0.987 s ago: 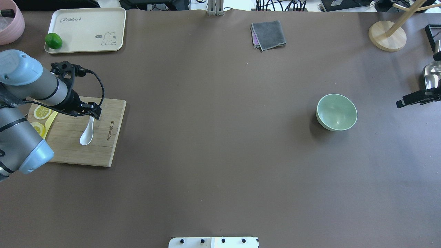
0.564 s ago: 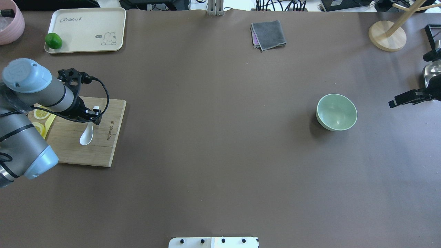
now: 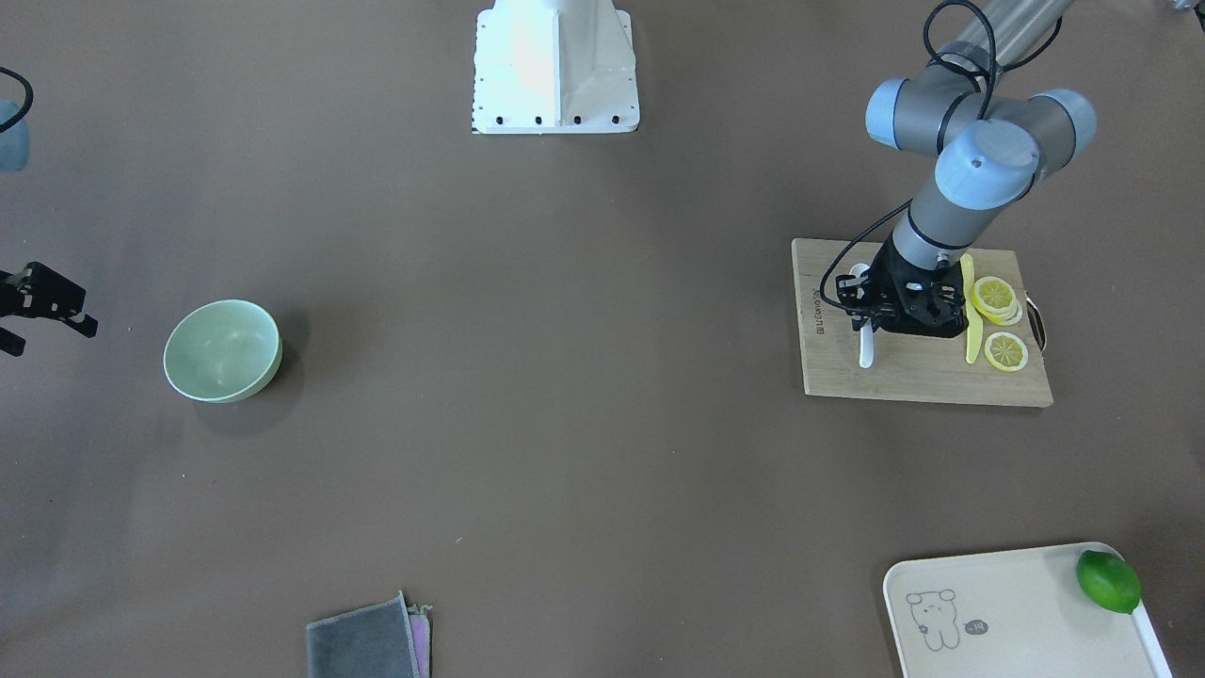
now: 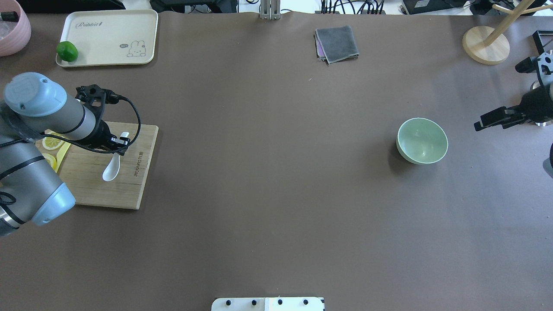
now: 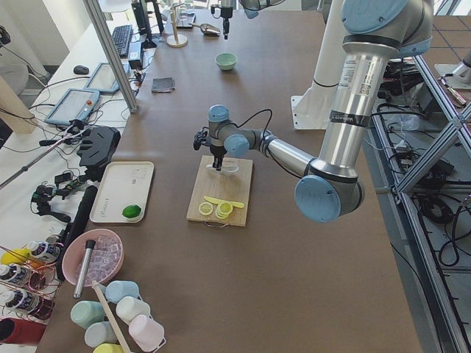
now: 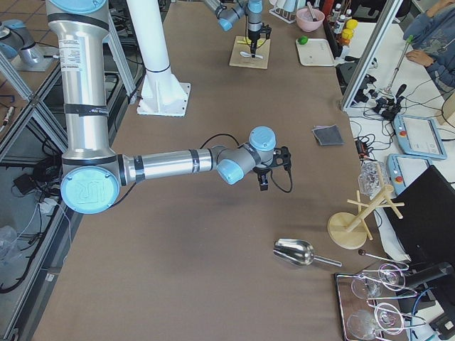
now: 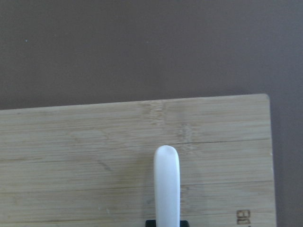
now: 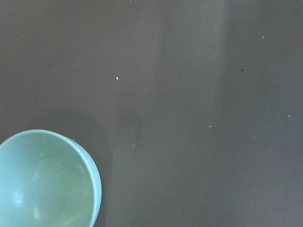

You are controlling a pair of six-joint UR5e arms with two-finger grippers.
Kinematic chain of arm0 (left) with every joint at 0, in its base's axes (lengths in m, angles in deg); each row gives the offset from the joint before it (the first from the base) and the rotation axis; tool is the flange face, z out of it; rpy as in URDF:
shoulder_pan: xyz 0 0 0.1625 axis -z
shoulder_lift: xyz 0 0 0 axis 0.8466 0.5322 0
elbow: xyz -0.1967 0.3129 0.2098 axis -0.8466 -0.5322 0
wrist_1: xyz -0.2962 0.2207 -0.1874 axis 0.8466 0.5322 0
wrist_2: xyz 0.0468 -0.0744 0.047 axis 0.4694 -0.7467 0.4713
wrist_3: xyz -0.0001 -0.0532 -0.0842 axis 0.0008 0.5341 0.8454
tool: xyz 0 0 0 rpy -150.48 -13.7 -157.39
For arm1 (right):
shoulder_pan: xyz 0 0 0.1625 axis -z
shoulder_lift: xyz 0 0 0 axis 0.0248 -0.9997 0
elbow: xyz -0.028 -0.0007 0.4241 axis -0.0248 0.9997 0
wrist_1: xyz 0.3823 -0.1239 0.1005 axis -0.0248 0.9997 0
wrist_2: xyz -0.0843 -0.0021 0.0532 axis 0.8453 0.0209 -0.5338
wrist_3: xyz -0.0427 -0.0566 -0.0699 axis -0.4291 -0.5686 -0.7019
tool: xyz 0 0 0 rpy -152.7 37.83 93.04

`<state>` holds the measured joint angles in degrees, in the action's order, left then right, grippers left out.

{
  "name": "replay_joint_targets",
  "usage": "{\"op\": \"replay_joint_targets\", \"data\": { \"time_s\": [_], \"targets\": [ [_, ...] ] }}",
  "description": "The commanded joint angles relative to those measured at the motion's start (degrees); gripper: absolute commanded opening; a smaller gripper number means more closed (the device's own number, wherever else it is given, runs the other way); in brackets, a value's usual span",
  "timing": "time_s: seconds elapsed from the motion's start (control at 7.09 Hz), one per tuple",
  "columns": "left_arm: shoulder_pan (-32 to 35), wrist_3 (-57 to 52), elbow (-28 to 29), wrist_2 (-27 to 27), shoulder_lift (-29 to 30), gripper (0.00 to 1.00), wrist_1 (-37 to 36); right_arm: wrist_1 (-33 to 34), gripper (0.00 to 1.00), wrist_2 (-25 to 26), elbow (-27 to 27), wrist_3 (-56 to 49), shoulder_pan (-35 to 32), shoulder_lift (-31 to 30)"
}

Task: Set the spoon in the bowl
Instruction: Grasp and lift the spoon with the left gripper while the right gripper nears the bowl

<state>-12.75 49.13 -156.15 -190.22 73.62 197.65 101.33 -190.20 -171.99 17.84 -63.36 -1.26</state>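
The white spoon (image 4: 111, 171) lies over the wooden cutting board (image 4: 103, 190) at the table's left, scoop toward the robot. My left gripper (image 4: 119, 145) is shut on its handle, also seen in the front view (image 3: 871, 325). The handle's tip (image 7: 166, 184) sticks out past the fingers in the left wrist view. The mint-green bowl (image 4: 422, 141) stands empty and upright at the right, also in the right wrist view (image 8: 45, 182). My right gripper (image 4: 484, 124) hovers right of the bowl, apart from it. It is open.
Lemon slices (image 4: 52, 140) and a yellow knife (image 4: 64, 152) lie on the board's left side. A cream tray (image 4: 108, 36) with a lime (image 4: 67, 51) is at the back left. A grey cloth (image 4: 337, 43) and a wooden stand (image 4: 486, 43) are at the back.
My left gripper has shifted slightly right with the spoon, whose handle tip now shows past the fingers. My right gripper has moved left toward the bowl.
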Motion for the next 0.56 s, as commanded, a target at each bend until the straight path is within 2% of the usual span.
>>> {"op": "replay_joint_targets", "data": {
  "time_s": [0.0,0.28,0.42],
  "targets": [
    [0.0,0.4,-3.6,-0.3,0.4,0.00,-0.4,-0.4,0.92,1.5,1.7,3.6,2.9,2.1],
    [0.0,0.8,-3.8,-0.3,1.1,0.00,-0.4,-0.5,0.93,5.9,1.7,8.5,8.6,4.2],
    [0.0,2.2,-4.0,-0.3,1.5,0.00,-0.3,-0.4,0.90,6.6,2.1,8.5,10.4,4.7]
  ]
}}
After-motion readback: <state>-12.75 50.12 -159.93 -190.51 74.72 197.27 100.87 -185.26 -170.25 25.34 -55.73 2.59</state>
